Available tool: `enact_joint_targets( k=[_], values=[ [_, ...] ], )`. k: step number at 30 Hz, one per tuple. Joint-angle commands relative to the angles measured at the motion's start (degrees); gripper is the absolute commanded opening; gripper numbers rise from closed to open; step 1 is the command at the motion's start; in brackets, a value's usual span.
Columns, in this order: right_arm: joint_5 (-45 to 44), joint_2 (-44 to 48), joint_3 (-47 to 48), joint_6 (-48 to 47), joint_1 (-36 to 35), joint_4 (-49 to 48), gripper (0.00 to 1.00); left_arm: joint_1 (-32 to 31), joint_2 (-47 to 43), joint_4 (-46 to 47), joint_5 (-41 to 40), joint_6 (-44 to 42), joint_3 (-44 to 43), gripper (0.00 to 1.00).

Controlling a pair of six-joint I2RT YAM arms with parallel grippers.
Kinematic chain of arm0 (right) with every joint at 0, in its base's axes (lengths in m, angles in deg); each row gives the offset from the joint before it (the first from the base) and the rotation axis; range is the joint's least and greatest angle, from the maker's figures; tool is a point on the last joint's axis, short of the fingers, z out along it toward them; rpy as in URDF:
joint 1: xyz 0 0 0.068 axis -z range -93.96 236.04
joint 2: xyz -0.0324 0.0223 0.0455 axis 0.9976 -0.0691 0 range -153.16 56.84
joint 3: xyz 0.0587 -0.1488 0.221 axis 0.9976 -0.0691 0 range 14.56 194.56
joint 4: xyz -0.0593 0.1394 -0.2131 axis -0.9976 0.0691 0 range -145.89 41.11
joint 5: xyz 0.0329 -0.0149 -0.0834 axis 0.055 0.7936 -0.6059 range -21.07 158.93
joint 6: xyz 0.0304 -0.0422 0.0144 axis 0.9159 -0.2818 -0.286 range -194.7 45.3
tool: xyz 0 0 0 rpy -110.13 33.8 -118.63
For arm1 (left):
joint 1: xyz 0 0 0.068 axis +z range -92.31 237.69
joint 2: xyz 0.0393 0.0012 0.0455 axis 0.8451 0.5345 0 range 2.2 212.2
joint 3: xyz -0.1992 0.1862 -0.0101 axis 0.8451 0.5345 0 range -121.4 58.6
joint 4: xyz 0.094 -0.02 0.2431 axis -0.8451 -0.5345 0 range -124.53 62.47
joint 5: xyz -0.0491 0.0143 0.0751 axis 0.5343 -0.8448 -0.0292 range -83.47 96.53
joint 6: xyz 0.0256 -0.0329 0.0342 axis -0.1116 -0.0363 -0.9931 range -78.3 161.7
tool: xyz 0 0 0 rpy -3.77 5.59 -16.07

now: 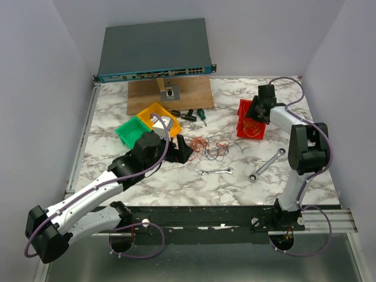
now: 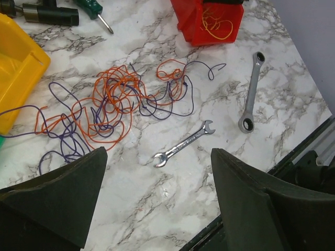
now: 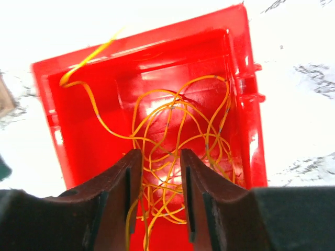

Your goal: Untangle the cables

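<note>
**Clerk:** Where are the cables?

**Inspector:** They are in two lots. The orange and purple cables point(image 2: 112, 104) point(image 1: 205, 145) lie in a loose tangle on the desk point(image 1: 176, 182), about mid-way between its left and right edges. The strands cross and loop over one another. The yellow cables point(image 3: 178, 136) point(image 1: 252, 126) are coiled inside the red bin point(image 3: 47, 94) point(image 1: 242, 117), which stands toward the far right corner. One yellow strand hangs over the bin's rim.

**Clerk:** What is the left hand's condition?

**Inspector:** The left hand point(image 2: 158, 154) point(image 1: 182, 150) has its jaws spread wide and holds nothing. It hangs above the desk, just to the left of the tangle.

**Clerk:** And the right hand?

**Inspector:** The right hand point(image 3: 159, 154) point(image 1: 255, 111) is over the red bin with only a narrow gap between its fingers. Yellow strands run through that gap. I cannot tell whether they are pinched.

**Clerk:** Are there other items?

**Inspector:** An open-end wrench point(image 2: 184, 144) point(image 1: 216, 171) lies toward the near edge, beside the tangle and apart from it. A ratchet wrench point(image 2: 251, 94) point(image 1: 267, 164) lies to its right. A yellow bin point(image 2: 15, 68) point(image 1: 150, 111) and a green bin point(image 1: 130, 130) sit together on the left half of the desk. Screwdrivers point(image 1: 200, 114) lie just right of the yellow bin.
</note>
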Motion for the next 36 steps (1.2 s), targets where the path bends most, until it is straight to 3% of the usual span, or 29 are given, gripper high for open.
enact_joint_targets(
  k=[1, 10, 17, 21, 26, 27, 36],
  values=[
    [-1.36, 6.64, 1.25, -2.98, 0.35, 3.64, 0.47, -0.25, 2.8, -1.77, 3.76, -1.32, -2.84, 0.84],
    [-0.86, 12.13, 1.0, -5.14, 0.35, 6.43, 0.71, -0.29, 8.27, -4.88, 6.34, -0.66, -6.63, 0.85],
    [1.81, 12.62, 0.91, -5.23, 0.35, 7.64, 0.72, -0.21, 9.99, -6.95, 5.42, -0.7, -8.84, 0.86],
    [2.26, 14.8, -1.79, -4.69, 0.31, 5.04, 0.58, -0.19, 10.36, -7.0, 4.85, -0.92, -9.01, 0.86],
    [1.26, 13.01, -0.89, -4.22, 0.35, 4.96, 0.04, -0.28, 11.35, -7.54, 5.0, -1.1, -10.0, 0.86],
    [1.19, 12.4, -0.69, -3.85, 0.35, 4.84, 0.01, -0.29, 11.46, -7.53, 5.1, -1.18, -10.09, 0.86],
    [0.33, -0.01, 2.07, -2.28, 0.35, 0.57, 0.0, -0.32, 11.84, -7.81, 5.04, -1.36, -9.87, 0.86]
  ],
)
